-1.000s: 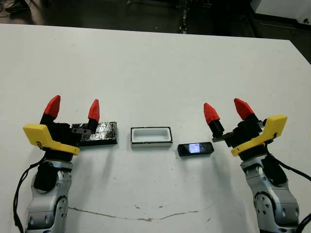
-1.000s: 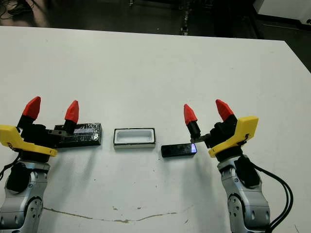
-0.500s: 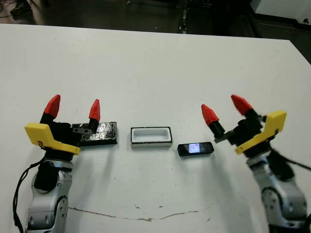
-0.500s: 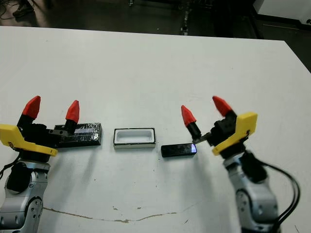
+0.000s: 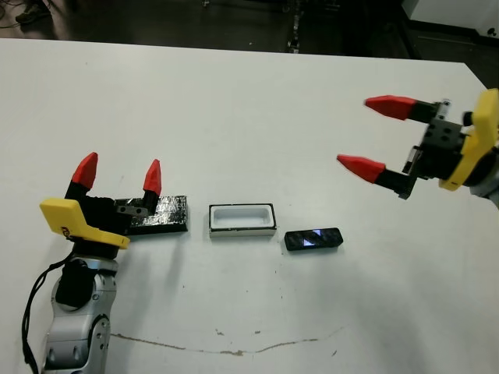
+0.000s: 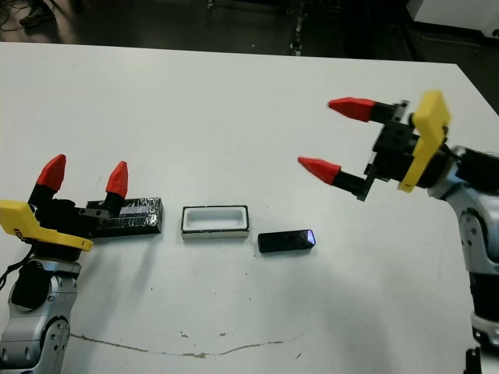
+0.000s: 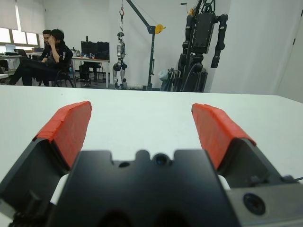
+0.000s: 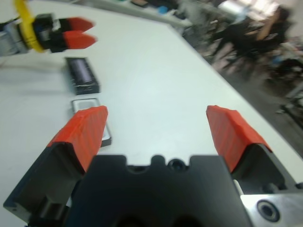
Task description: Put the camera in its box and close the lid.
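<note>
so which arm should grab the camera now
Right, probably. The camera lies on the right of the box, and the open right gripper is raised nearby; the left gripper sits by the lid.

No readable text.
No letters, labels, brand marks or numbers legible anywhere on the table or beyond it.

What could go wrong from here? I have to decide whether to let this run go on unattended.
The camera lies flat on the table, so the open right hand, now raised and turned sideways, may struggle to grip it or nudge it into the box close beside it. The left hand hangs right over the lid; lowering carelessly could push the lid away.
</note>
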Available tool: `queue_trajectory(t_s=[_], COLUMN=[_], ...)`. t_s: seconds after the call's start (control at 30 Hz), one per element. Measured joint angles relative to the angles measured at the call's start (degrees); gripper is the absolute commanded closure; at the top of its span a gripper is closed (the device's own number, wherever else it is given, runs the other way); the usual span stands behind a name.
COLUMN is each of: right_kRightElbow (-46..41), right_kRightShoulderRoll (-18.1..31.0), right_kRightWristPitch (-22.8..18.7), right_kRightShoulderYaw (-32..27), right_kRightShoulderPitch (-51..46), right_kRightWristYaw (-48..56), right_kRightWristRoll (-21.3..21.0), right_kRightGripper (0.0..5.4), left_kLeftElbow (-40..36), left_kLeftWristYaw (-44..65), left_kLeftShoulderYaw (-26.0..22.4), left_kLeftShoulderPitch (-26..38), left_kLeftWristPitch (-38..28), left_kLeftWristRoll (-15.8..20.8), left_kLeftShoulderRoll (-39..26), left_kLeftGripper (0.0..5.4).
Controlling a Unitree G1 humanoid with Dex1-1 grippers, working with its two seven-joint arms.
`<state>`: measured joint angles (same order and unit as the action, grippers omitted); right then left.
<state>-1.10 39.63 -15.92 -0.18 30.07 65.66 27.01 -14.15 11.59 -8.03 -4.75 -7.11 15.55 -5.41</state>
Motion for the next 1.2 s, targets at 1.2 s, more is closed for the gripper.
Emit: queue_trajectory(t_s=[1.2], right_kRightElbow=[9.4], right_kRightShoulderRoll=[0.0], right_kRightWristPitch=[-2.5], right_kRightShoulderYaw=[19.5], right_kRightShoulderPitch=[9.7], right_kRightWristYaw=[17.6], right_kRightWristRoll=[-14.2], right_kRightGripper=[0.00], left_kLeftElbow=[0.9], left_kLeftWristYaw=[1.1], left_kLeftShoulderYaw=[-0.4], left_kLeftShoulderPitch=[0.5], left_kLeftWristPitch=[0.2], left_kLeftWristRoll=[1.9], left_kLeftShoulderRoll=[0.1], left_kLeftGripper=[0.02])
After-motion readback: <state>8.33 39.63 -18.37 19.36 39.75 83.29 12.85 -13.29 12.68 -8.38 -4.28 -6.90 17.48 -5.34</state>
